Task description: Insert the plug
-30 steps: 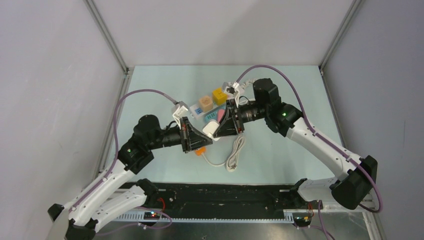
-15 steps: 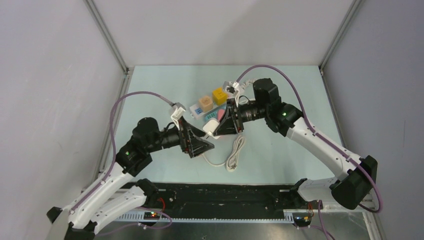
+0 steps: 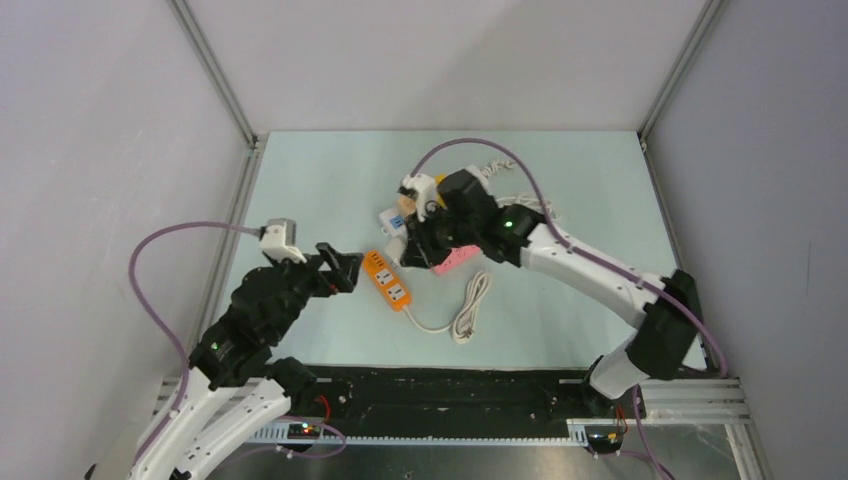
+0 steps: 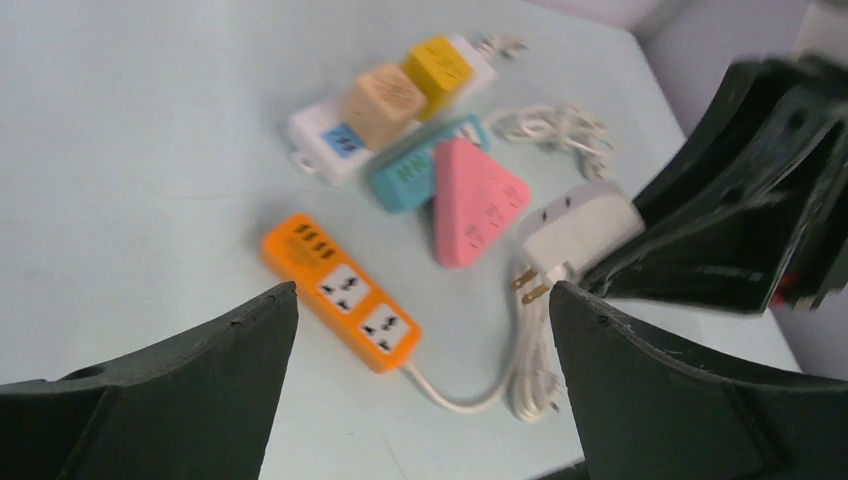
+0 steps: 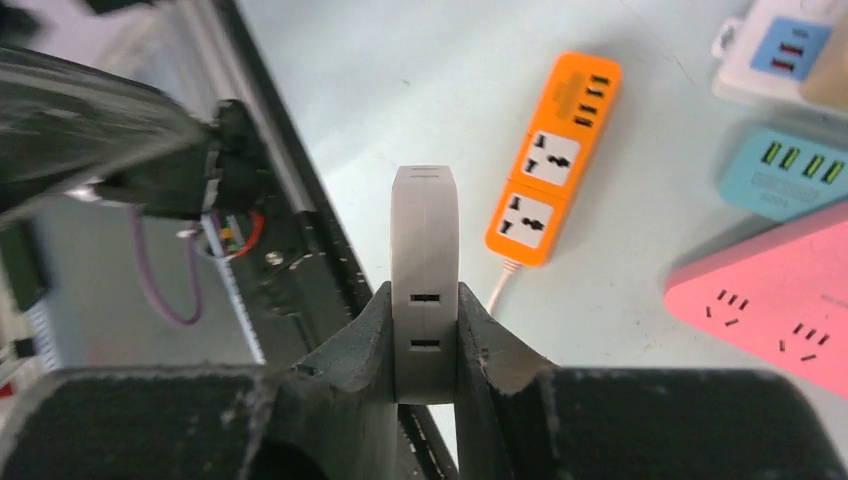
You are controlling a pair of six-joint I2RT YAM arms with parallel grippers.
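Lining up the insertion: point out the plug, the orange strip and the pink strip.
plug [image 5: 426,230]: right wrist view, middle of its white body.
orange strip [image 5: 540,188]: right wrist view, between its two sockets.
pink strip [image 4: 472,198]: left wrist view, middle of its top face.

Left gripper [image 4: 422,292] gapes wide, arm folded high; right gripper [image 5: 425,312] clamped tight — arm stretched inward.

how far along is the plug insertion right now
Done: the white plug is picked up, clamped in the right gripper. In hand: it is held in the air, prongs free, near the orange power strip. The left gripper is open and holds nothing. Left: line the prongs up with a socket on the strip and push it in.
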